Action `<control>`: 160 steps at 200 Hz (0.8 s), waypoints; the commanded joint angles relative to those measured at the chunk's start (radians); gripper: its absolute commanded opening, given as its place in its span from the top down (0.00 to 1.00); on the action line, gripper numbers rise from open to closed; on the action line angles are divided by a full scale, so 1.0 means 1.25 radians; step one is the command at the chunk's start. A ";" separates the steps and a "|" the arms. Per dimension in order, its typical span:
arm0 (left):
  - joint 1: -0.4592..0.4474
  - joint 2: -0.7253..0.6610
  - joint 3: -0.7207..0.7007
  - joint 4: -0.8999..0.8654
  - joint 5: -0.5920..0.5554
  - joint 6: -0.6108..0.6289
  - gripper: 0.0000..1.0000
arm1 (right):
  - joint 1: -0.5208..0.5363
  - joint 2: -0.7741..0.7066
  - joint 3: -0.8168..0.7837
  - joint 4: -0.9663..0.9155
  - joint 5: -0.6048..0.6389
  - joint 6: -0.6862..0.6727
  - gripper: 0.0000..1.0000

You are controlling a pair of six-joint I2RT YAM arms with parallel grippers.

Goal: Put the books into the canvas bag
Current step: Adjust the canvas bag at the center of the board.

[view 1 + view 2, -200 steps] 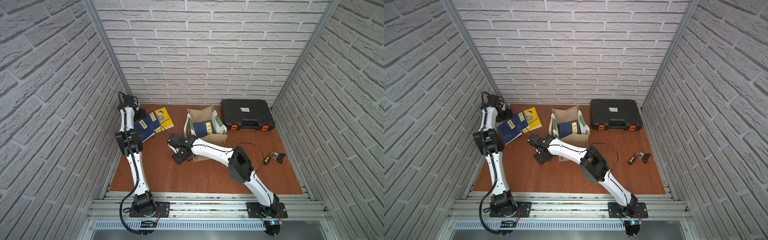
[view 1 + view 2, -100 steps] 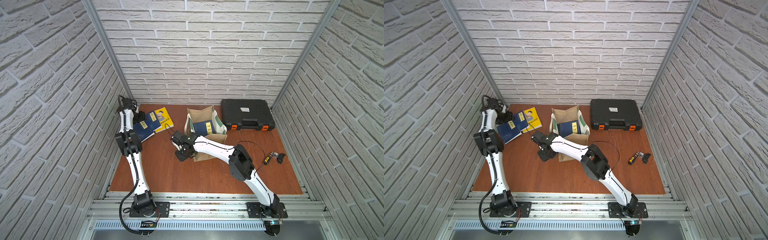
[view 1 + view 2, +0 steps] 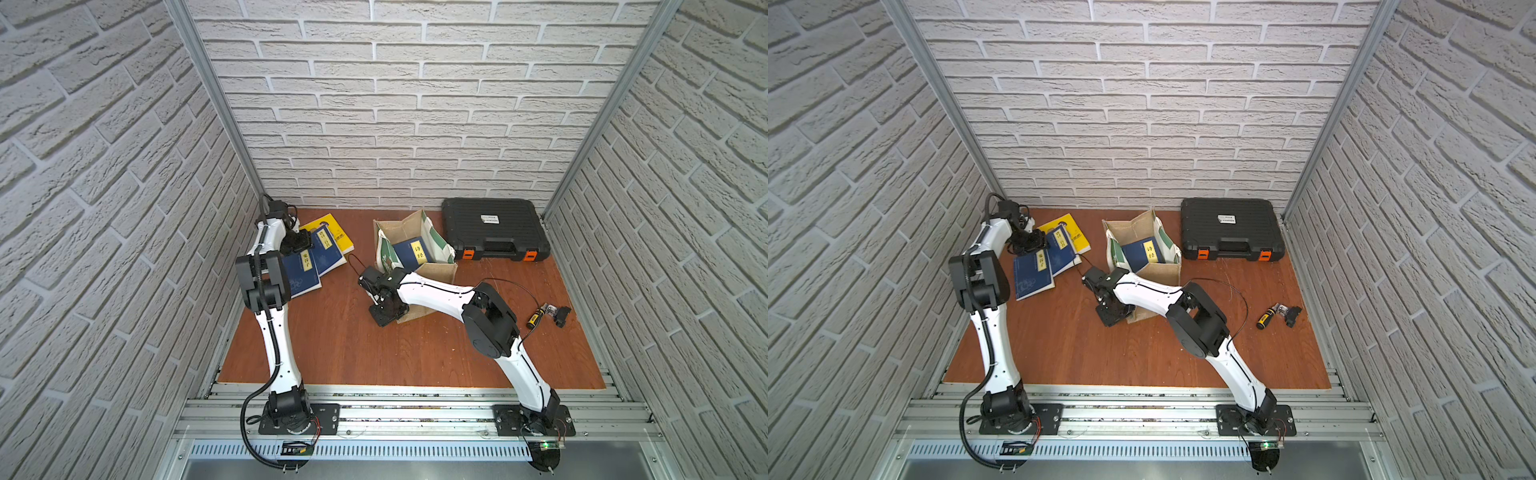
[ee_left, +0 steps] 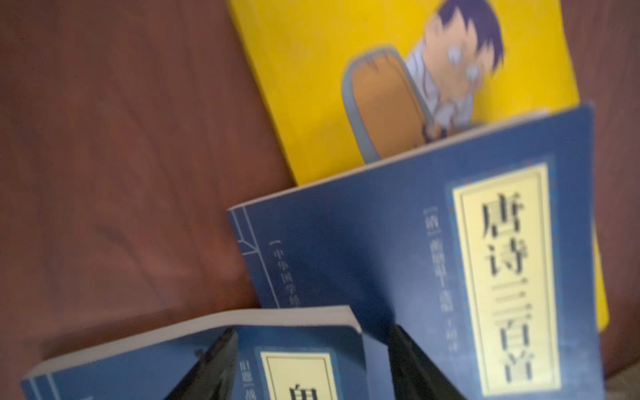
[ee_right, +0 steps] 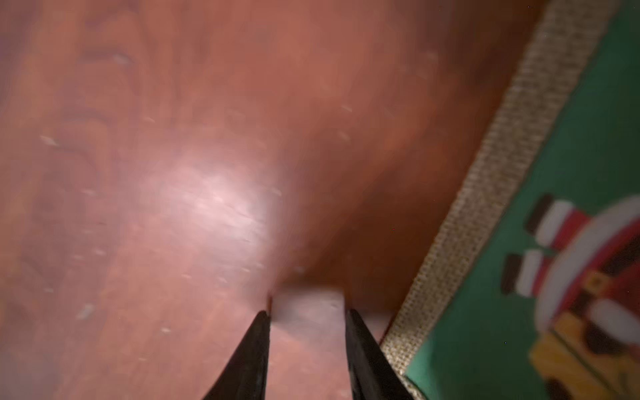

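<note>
Navy and yellow is about all my left wrist view gives me, and it's soft-focus at that. The nearest navy book (image 4: 121, 377) runs off the frame edge. The second navy book (image 4: 363, 242) covers a good chunk of the yellow book (image 4: 311, 86). In both top views my left arm (image 3: 266, 282) hides one side of the nearest navy book. The book in the bag (image 3: 405, 257) only partly shows behind the bag wall, and my right arm (image 3: 432, 293) crosses the front corner of the bag (image 3: 438, 271). The right wrist view is smeared too, but the picture on the bag's green side still looks like a Santa.

Counts:
- four books that I can see, three on the table (image 5: 173, 173) and one inside the bag
- one bag
- one black case (image 3: 494, 230)
- one small yellow-handled tool (image 3: 533, 321) lying well apart from the rest

My left gripper (image 4: 311, 329) has its fingers spread and clamped on nothing. The corner of the nearest navy book sits between them, one finger (image 4: 211, 367) over its cover and the other over the second navy book. Can't tell if they touch.

My right gripper (image 5: 307, 311) points at bare table, with the bag just beside it. Its fingers are part-way apart with a pale blurry patch between the tips, so I can't tell whether they're gripping anything.
</note>
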 commanded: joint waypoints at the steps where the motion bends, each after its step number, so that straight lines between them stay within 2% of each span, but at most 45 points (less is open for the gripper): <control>1: -0.063 -0.064 -0.173 0.019 0.021 -0.077 0.33 | -0.047 -0.052 -0.055 0.012 0.053 0.002 0.63; 22: -0.123 -0.162 -0.347 0.118 0.015 -0.134 0.34 | -0.062 -0.089 -0.106 0.015 0.067 0.000 0.63; 48: -0.198 -0.251 -0.473 0.170 0.007 -0.171 0.34 | -0.064 -0.149 -0.168 0.037 0.055 0.004 0.63; 83: -0.209 -0.405 -0.603 0.235 0.000 -0.176 0.33 | -0.045 -0.202 -0.218 0.067 0.022 0.038 0.63; 99: -0.177 -0.459 -0.627 0.224 -0.015 -0.153 0.30 | -0.027 -0.199 -0.209 0.070 0.012 0.056 0.63; 119: -0.099 -0.484 -0.620 0.194 -0.005 -0.116 0.29 | 0.002 -0.187 -0.191 0.073 -0.005 0.081 0.63; 139: -0.009 -0.462 -0.575 0.158 0.026 -0.080 0.28 | 0.032 -0.172 -0.170 0.087 -0.030 0.109 0.63; 160: 0.066 -0.407 -0.518 0.143 0.072 -0.090 0.29 | 0.059 -0.141 -0.136 0.097 -0.056 0.145 0.63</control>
